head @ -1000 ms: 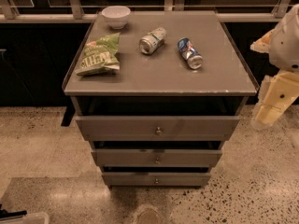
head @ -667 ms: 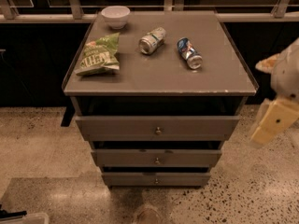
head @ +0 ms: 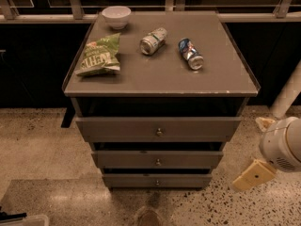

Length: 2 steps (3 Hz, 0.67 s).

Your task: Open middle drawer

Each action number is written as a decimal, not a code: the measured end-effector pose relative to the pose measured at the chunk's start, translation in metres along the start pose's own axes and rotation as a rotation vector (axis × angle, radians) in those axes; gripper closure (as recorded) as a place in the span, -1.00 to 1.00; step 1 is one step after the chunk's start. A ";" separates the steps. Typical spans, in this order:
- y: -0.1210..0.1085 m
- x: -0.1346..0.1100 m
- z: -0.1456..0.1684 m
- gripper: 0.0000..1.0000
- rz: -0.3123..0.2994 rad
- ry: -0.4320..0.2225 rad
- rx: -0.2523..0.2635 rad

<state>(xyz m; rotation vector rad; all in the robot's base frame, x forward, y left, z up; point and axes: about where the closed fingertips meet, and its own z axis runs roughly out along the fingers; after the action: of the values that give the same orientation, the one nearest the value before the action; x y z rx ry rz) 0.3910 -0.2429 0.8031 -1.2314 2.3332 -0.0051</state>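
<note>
The grey cabinet (head: 160,81) has three stacked drawers. The middle drawer (head: 136,159) is the second flat grey front, with a small round metal knob (head: 158,162). It looks pushed in, like the top drawer (head: 122,128) above it and the bottom drawer (head: 136,180) below it. My gripper (head: 254,175) hangs at the lower right, beside the cabinet at about the height of the middle and bottom drawers. It is well apart from the knob and touches nothing.
On the cabinet top lie a white bowl (head: 116,16), a green chip bag (head: 99,55), a silver can (head: 153,40) and a blue can (head: 191,53). Behind it runs a railing with dark panels. Speckled floor surrounds the cabinet. Part of my white arm shows at the right.
My arm and gripper have moved down, from beside the cabinet top to low beside the drawers. The drawers have not moved.
</note>
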 end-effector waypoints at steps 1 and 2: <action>0.000 0.000 0.000 -1.00 0.000 0.000 0.000; 0.010 0.019 0.016 -1.00 0.094 -0.021 0.022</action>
<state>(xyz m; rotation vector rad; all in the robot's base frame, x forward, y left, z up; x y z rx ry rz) 0.3817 -0.2483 0.7788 -1.1054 2.3645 0.0135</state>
